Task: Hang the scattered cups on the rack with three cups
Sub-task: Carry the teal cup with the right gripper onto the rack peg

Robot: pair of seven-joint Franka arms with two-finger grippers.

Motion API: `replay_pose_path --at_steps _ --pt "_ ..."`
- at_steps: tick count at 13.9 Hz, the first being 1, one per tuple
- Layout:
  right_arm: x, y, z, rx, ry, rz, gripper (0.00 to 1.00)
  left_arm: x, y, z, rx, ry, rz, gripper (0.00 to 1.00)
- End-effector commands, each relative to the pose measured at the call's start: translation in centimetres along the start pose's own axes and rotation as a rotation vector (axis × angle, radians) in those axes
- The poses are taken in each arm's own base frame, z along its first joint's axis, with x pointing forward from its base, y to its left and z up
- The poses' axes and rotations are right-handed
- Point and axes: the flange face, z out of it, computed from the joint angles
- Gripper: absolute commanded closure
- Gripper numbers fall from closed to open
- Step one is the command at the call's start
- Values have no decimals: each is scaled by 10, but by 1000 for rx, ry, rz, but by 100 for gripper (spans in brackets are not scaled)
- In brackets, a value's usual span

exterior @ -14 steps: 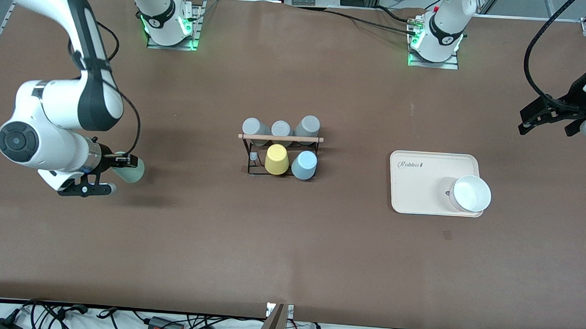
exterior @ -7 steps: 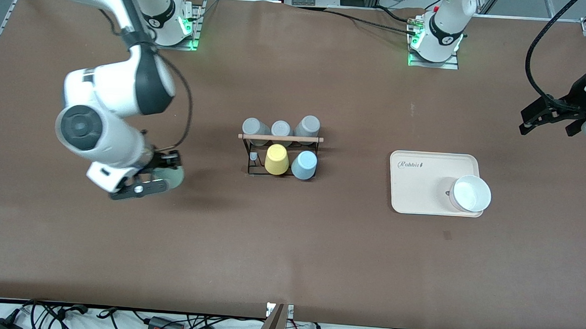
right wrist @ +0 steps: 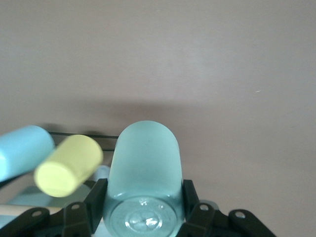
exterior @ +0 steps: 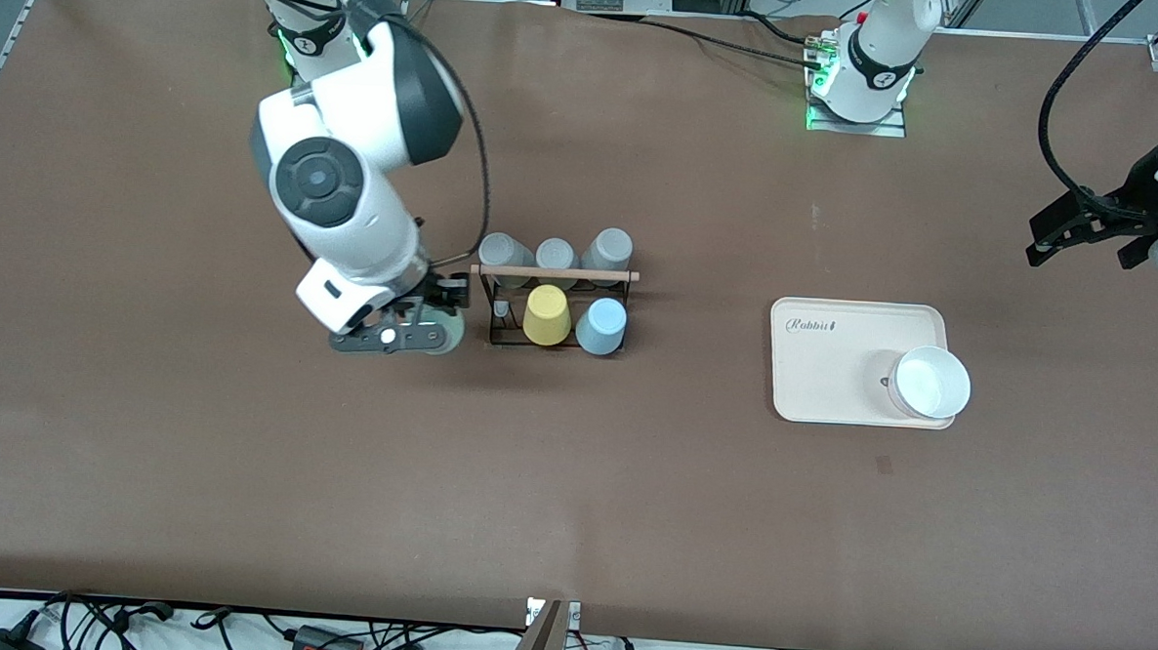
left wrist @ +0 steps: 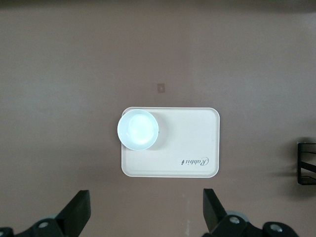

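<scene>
The right tool [exterior: 440, 311], gripping the pale mint green tapered plastic cup [exterior: 447, 334], has swept from the frame's left edge toward centre, reaching the black wire-frame rack [exterior: 552, 306].

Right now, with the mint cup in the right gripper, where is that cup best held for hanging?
Across its round side wall near one end, as the right gripper does beside the rack: jaws shut on opposite sides of the mint cup, with the rest of the cup jutting free ahead. The left gripper waits open above the left arm's end of the table.
</scene>
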Motion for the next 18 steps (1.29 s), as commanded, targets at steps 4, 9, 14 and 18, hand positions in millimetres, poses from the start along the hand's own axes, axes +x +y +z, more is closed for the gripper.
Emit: replay_pose_path --at_steps 4,9,14,18 --pt "-1 -47 32 36 -41 79 73 -8 -2 -3 -8 0 -2 0" --pt "-3 -51 52 56 -91 93 73 -8 -2 -3 -8 0 -2 0" --pt "-5 -46 68 15 -128 90 73 -8 -2 -1 -8 -5 -4 0" --pt "-3 -47 92 0 -150 93 73 -9 -2 0 -8 -14 -4 0"
